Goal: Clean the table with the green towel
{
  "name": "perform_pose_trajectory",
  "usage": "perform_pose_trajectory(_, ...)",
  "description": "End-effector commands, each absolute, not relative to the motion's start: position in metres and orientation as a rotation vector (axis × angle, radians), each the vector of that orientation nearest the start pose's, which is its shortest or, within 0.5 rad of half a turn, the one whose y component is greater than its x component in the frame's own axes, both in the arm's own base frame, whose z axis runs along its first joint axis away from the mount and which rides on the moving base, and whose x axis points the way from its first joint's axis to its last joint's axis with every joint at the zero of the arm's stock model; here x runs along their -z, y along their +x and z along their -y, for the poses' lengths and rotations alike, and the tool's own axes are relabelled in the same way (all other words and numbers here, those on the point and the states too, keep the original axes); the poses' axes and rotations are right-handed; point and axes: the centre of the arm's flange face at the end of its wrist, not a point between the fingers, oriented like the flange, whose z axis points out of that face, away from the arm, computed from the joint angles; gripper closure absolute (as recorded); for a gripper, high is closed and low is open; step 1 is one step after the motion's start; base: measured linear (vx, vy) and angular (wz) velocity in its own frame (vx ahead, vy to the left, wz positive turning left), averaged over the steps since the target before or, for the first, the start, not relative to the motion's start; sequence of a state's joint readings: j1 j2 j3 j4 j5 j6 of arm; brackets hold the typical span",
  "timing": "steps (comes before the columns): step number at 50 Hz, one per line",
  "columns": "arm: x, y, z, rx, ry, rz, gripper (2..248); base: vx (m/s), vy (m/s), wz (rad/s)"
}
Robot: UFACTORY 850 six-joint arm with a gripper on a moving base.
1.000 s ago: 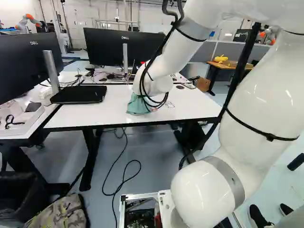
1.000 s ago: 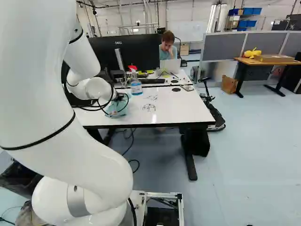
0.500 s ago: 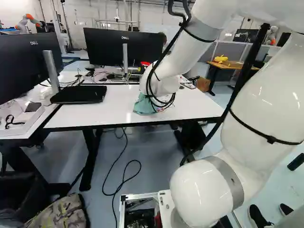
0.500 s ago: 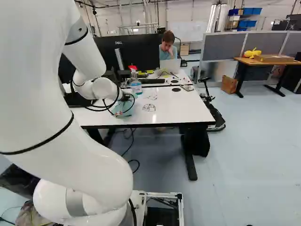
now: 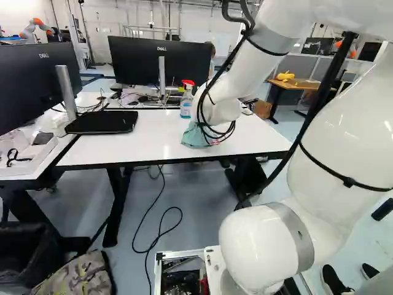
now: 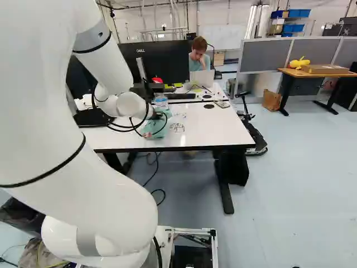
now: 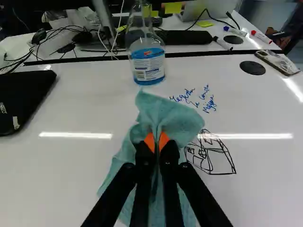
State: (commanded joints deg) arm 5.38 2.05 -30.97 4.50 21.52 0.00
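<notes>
In the right base view the gripper point(image 6: 157, 115) is mostly hidden by the wrist and cables, low over the white table point(image 6: 217, 128). The wrist view has the gripper point(image 7: 157, 142) shut on the green towel point(image 7: 163, 111), a bunched fold pinched between its orange pads. The rest of the cloth spreads beneath and around the fingers, on the tabletop. Beside the towel is a black line drawing point(image 7: 215, 161), its near edge partly against the cloth. Blue handwriting point(image 7: 208, 101) stands just ahead of it.
A spray bottle point(image 7: 147, 66) with blue liquid stands ahead of the towel, close to the table's far edge. A black closed laptop point(image 5: 101, 121) lies on the table's left in the left base view. Monitors point(image 5: 161, 61) stand behind.
The arm has swung to the right in both base views, and the held towel has slid along the table with it. The spray bottle has come into sight in the left base view.
</notes>
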Motion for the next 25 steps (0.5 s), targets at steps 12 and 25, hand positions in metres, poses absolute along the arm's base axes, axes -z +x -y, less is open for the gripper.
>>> perform_pose_trajectory(12, -0.426, 0.415, -0.018, 1.423, -2.765, -0.052, 219, 0.0, 0.0, 0.0)
perform_pose_trajectory(25, -0.426, 0.415, 0.001, 1.433, -2.782, -0.116, 219, 0.0, 0.0, 0.0)
